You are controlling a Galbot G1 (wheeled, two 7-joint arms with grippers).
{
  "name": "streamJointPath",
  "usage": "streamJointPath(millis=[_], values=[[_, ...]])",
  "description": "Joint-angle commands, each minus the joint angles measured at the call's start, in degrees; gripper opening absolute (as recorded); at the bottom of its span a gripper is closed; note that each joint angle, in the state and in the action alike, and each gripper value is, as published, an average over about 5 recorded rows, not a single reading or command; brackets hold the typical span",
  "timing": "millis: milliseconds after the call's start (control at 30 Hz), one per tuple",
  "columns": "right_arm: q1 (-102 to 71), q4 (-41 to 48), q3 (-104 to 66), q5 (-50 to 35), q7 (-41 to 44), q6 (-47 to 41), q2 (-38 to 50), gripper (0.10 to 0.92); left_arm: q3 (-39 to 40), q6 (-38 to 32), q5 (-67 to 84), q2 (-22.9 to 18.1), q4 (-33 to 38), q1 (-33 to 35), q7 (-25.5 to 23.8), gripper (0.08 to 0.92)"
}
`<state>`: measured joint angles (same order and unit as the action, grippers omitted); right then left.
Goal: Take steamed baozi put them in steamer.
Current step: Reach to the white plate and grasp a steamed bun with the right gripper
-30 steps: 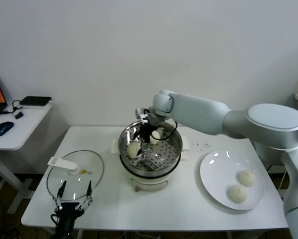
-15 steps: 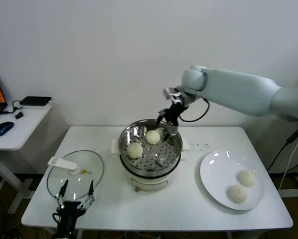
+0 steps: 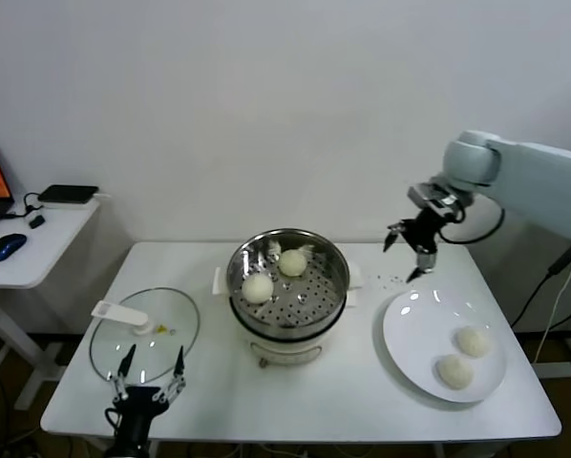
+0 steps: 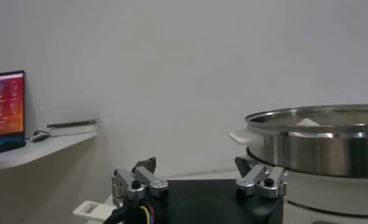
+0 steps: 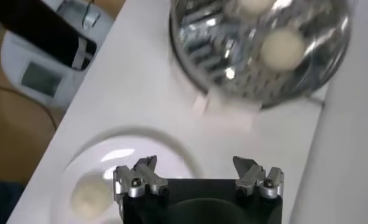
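Fetching the third baozi looks like the step in hand: two sit in the steamer (image 3: 287, 283), two (image 3: 473, 341) wait on the plate (image 3: 410, 329). The right gripper (image 3: 409, 250), fingers spread and empty, hangs between steamer and plate; it must descend onto a bun below. The left gripper (image 3: 150, 377) idles released by the lid (image 3: 143, 334). No legible writing.

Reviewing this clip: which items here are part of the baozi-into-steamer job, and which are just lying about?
Job items: two baozi in the steamer; two baozi on the white plate; open, empty right gripper above the plate's far edge.

Lying about: glass lid, computer mouse on side table, parked left gripper.
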<state>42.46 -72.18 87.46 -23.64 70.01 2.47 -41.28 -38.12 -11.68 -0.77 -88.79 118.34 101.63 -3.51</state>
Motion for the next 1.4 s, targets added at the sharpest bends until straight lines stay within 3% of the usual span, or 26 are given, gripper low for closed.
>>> streamJointPath(millis=[33,400,1400], values=[[-13.16,-2.78,-6.83,13.02,0.57,0.17,14.33,0.823,0.05,0.01,-0.54,0.00,0.42,0.37,-0.01,0.823],[-26.66,-4.47,-16.87,16.48,-0.09,-1.73,19.09,0.823,0.38,0.04,-1.07,-0.10,0.39,0.39,0.04,0.823],[-40.96,0.53,-27.57,19.14,-4.68,-3.77,12.10,0.823,-0.17,-0.24,-1.02,-0.09,-0.91,0.38,0.14,0.823]])
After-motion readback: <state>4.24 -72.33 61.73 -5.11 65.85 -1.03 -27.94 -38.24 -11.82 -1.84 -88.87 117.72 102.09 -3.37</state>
